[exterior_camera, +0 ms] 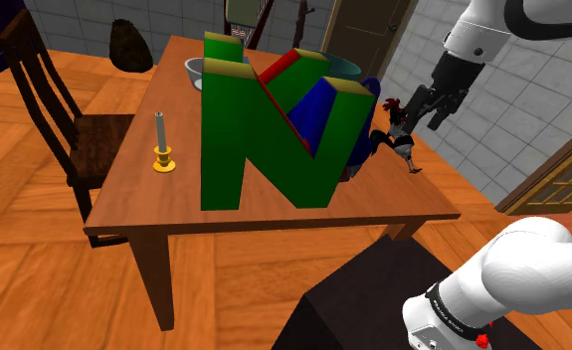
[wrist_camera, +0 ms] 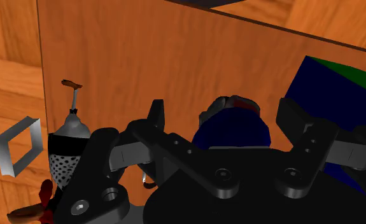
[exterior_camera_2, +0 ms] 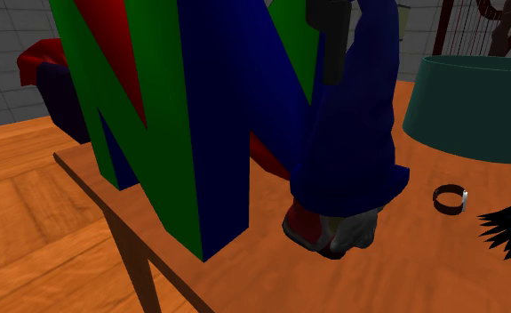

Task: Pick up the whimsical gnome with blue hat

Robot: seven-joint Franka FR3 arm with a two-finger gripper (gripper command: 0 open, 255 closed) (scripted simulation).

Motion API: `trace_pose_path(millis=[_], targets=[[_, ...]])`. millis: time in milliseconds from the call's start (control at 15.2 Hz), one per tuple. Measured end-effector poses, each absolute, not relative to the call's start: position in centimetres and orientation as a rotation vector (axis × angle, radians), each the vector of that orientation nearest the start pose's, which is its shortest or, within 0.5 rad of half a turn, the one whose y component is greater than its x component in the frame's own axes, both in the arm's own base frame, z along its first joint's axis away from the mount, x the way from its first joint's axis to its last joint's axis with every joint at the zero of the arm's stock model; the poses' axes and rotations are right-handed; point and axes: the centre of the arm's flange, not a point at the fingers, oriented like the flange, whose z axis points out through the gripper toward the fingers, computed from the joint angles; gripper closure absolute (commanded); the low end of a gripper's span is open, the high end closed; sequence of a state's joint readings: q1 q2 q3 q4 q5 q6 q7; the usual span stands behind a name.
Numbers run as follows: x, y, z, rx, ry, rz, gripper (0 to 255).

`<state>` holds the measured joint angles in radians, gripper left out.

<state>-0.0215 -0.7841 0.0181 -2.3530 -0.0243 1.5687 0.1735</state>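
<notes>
The gnome (exterior_camera_2: 351,133) stood on the tabletop (exterior_camera_2: 271,289), close against the big green, blue and red N-shaped block (exterior_camera_2: 191,116). Its tall blue hat rose alongside the block's face, and its pale base looked to be resting on the wood. The gripper (wrist_camera: 223,111) hung off to one side of the gnome. In the wrist view its fingers (wrist_camera: 156,118) were spread wide, one on the side of the hat away from the block and the other between the hat and the block. A visible gap lay on each side, so nothing was grasped.

By my reading, the reach and the lining-up over the gnome were not yet done. The gripper probably had to move sideways over the hat, then descend along it before closing. The squeeze itself and the lift off the tabletop remained. A small black ring (exterior_camera_2: 451,197) lay on the far side of the gnome from the block, clear of the grasp.
</notes>
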Motion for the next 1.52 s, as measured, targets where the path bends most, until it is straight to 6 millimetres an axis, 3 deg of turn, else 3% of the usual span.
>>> trace_pose_path(millis=[132,264,924,1122,1452,1518], targets=[[31.2,0.1,59.5,-3.168,0.314,-0.004,0],[33.0,0.9,60.3,-3.174,0.404,-0.003,0],[45.3,3.9,65.8,-3.150,0.966,0.003,0],[46.4,4.1,65.2,-3.141,1.020,0.004,0],[46.4,4.0,62.8,-3.140,1.028,0.004,0],[46.5,4.0,62.6,-3.140,1.028,0.004,255]])
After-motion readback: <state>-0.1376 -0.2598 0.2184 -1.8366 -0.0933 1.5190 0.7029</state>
